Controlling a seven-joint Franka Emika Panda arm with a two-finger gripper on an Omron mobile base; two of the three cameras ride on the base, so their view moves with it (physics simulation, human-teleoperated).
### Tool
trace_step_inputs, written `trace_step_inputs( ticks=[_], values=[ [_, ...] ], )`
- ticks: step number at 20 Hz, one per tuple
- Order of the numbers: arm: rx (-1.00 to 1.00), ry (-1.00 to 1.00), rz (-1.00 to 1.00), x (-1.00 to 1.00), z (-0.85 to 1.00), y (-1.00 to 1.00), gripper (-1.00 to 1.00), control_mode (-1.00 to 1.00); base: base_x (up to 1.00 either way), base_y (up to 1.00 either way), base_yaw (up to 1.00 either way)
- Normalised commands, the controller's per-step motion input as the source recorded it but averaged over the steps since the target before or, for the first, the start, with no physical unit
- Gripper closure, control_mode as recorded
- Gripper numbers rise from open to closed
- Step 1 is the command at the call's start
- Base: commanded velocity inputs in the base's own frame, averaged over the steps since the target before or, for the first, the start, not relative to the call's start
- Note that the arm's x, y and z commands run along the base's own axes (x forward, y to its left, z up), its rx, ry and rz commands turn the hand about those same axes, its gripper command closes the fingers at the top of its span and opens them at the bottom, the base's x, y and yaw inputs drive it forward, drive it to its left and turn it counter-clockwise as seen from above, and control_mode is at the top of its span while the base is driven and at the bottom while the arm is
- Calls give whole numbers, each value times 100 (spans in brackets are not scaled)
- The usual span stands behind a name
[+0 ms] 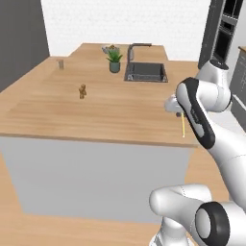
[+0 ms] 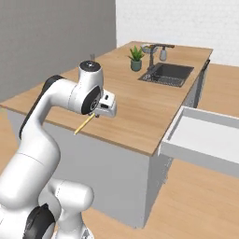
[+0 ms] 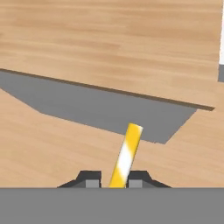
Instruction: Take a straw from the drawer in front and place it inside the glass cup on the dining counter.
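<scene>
My gripper (image 2: 95, 114) is shut on the straw (image 2: 84, 124), a thin yellow stick that slants down from the jaws over the near edge of the dining counter (image 2: 140, 112). In the hand view the straw (image 3: 127, 154) rises between the two finger tips of the gripper (image 3: 112, 181), with the counter's edge beyond it. From the left base view the straw (image 1: 183, 127) hangs below the gripper (image 1: 181, 114) at the counter's near right corner. The glass cup (image 1: 60, 63) stands far off at the counter's back left. The drawer (image 2: 200, 140) is pulled out to the right, white inside.
A dark sink (image 1: 146, 72) with a tap is set into the back of the dining counter (image 1: 72, 115). A teal plant pot (image 1: 114, 62) stands beside it. A small brown figure (image 1: 82, 91) stands left of middle. A soap bottle (image 2: 163, 53) is behind the sink (image 2: 166, 74).
</scene>
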Motion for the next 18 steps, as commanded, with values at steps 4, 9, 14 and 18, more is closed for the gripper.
trace_step_inputs(
  ticks=[4,9,14,18],
  values=[
    [0,0,0,0,0,0,100,100,34,100,-21],
    [0,0,0,0,0,0,100,100,42,100,-21],
    [0,0,0,0,0,0,100,100,38,100,-20],
    [0,0,0,0,0,0,100,100,36,100,-21]
  ],
)
